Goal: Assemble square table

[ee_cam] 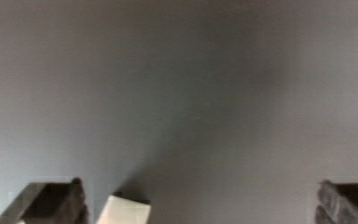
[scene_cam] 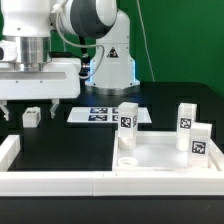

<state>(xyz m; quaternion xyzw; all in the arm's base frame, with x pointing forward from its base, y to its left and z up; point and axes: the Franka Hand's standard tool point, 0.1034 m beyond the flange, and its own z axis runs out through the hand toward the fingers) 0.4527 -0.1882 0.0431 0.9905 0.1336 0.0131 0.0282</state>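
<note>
Green backdrop, black surface (scene_cam: 60, 140). End effector (scene_cam: 32, 103) hangs at the exterior view's left with its fingers spread wide and nothing between them, directly above one loose leg (scene_cam: 32, 117) lying on the surface (probably lined up for a pick). The wrist view confirms both fingertips (ee_cam: 51, 200) apart, a white leg corner (ee_cam: 123, 210) showing beside one. Square panel (scene_cam: 160, 160) sits at the exterior view's right against the white border rails (scene_cam: 60, 180), likely braced there. Three tagged legs (scene_cam: 128, 118) stand around it. Marker board (scene_cam: 95, 113) lies behind.
</note>
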